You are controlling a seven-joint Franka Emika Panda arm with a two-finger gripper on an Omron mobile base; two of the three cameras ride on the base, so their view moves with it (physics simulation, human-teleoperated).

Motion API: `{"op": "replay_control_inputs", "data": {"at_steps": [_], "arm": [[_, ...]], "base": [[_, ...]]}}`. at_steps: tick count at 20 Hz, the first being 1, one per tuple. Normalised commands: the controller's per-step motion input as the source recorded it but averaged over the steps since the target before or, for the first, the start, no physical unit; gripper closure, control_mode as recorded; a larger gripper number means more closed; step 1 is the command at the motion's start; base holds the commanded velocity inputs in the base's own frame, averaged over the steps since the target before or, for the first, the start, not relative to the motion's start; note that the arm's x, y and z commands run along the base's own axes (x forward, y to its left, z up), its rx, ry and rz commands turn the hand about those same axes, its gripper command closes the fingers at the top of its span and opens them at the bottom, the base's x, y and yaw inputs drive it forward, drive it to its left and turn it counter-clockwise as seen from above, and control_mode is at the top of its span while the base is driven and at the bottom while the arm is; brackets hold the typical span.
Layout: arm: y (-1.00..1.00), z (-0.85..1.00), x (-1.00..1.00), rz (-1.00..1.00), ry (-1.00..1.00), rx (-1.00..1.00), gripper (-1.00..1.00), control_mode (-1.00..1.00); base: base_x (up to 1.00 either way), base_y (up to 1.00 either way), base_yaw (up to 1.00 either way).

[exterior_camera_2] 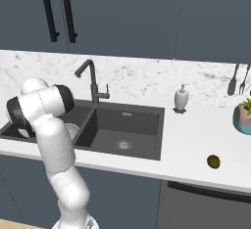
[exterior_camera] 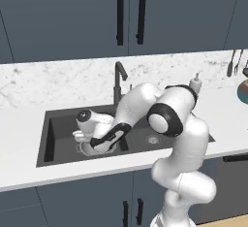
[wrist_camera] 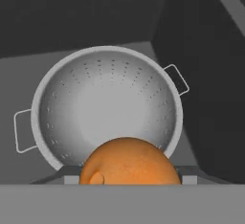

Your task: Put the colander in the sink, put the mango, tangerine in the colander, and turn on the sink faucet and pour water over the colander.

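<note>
pincer (wrist_camera: 129,184) grips the round, dimpled orange tangerine (wrist_camera: 128,163) above the perforated silvery colander (wrist_camera: 105,106).

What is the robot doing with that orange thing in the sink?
The robot's tool is holding a tangerine right above the colander, which sits empty in the left basin of the sink. The mango waits on the counter to the right. No water is running from the faucet.

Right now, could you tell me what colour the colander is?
Silvery-white colander, clearest in the hand view.
</note>
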Motion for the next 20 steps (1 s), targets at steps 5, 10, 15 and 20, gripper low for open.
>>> {"op": "replay_control_inputs", "data": {"at_steps": [5,10,15,20], "arm": [[0.0,-0.08,0.51,0.0,0.18,-0.01,1.0,-1.0],[0.01,-0.24,0.03,0.0,0.18,-0.06,1.0,-1.0],[0.0,-0.03,0.14,-0.03,0.14,-0.05,1.0,-1.0],[0.0,-0.1,0.18,-0.03,0.12,-0.07,1.0,-1.0]], "base": [[0.0,0.0,0.0],[0.0,0.0,0.0],[0.0,0.0,0.0],[0.0,0.0,0.0]]}}
